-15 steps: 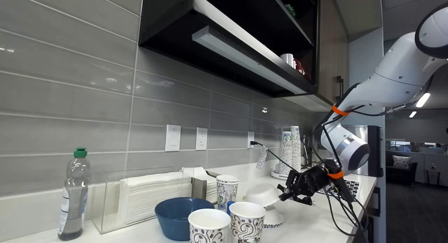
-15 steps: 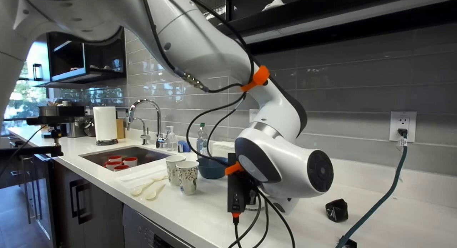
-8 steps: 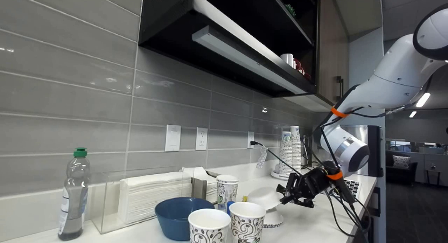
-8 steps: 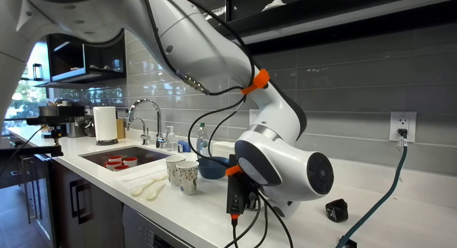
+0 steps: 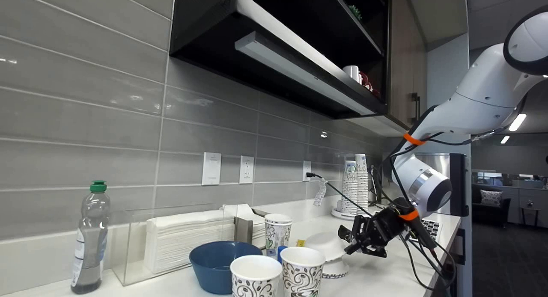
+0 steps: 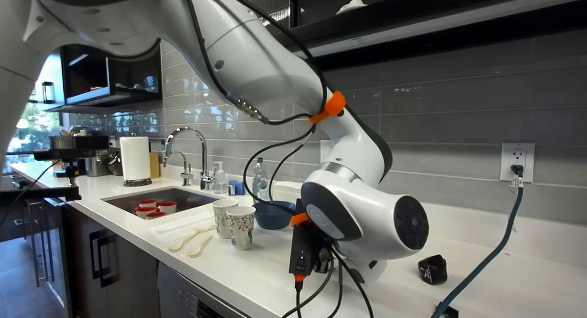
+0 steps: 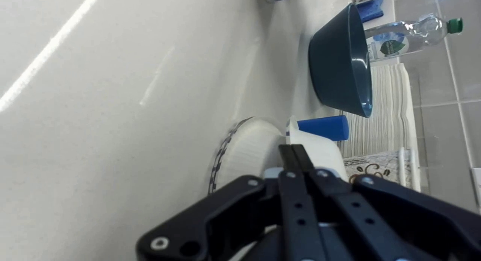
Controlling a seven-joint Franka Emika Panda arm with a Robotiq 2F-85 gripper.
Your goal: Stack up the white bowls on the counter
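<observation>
In an exterior view a white bowl [image 5: 327,244] is upside down and slightly tilted, just above another upside-down white bowl [image 5: 335,270] on the white counter [image 5: 376,273]. My gripper [image 5: 349,245] is shut on the upper bowl's rim. In the wrist view the fingertips [image 7: 295,152] are nearly together on the rim of the held bowl [image 7: 323,152]. The lower bowl [image 7: 244,148], with a dark-patterned rim, lies beside it, partly hidden by the gripper. I cannot tell whether the bowls touch. The arm hides both bowls in an exterior view.
The dark-blue bowl [image 5: 220,269] and patterned cups [image 5: 303,273] stand near the bowls. A blue cylinder [image 7: 325,127] is close to the held bowl. Napkins in a clear holder [image 5: 184,241] and a bottle [image 5: 90,245] stand along the wall. A black object [image 6: 432,269] lies on the counter.
The gripper and held bowl have moved down toward the lower bowl. The lower bowl has shifted slightly. The grip has not visibly changed.
</observation>
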